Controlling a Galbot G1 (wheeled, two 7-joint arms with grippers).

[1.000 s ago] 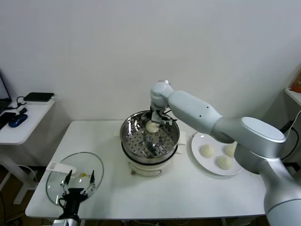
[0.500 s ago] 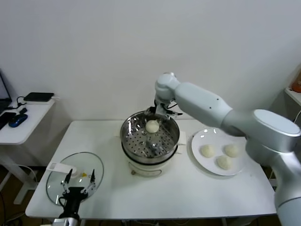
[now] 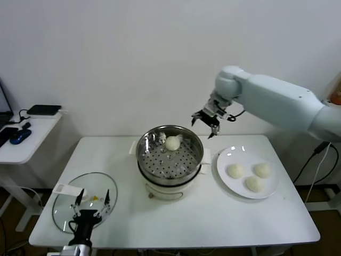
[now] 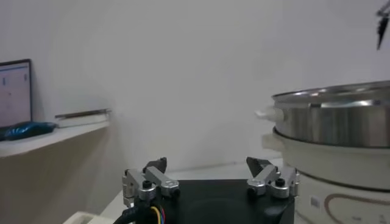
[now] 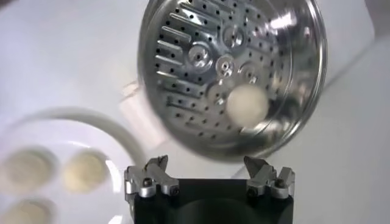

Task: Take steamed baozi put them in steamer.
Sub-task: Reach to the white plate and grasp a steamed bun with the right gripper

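Right gripper (image 3: 206,124) raised beside steamer (image 3: 170,154), empty

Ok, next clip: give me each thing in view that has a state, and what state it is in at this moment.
Steamer: uncovered, one baozi inside.
Baozi in steamer: resting on the perforated floor, toward the back.
Three baozi on plate: not yet picked up.
Glass lid: off, flat on the table.
Right gripper: open, empty, in the air between steamer and plate.
Left gripper: open, empty, parked over the lid.
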